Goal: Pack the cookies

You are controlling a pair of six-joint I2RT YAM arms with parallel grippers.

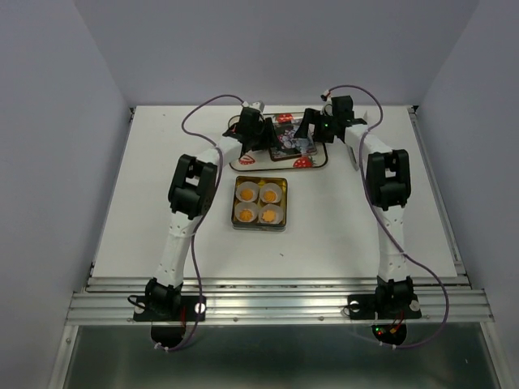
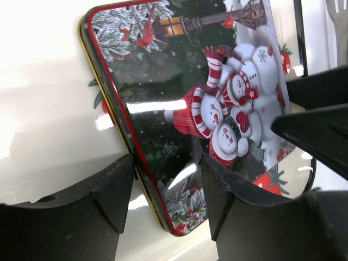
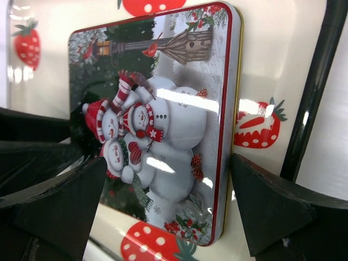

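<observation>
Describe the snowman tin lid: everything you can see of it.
The lid looks like glossy tin with rounded corners, a red border and a gold rim. Its print shows snowmen in red-striped hats and scarves, a lantern, a birdhouse and snowy pine. It lies print-up on the strawberry-print tray. The left pincer straddles one edge and the right pincer straddles the opposite one. Whether either touches it cannot be told.
</observation>
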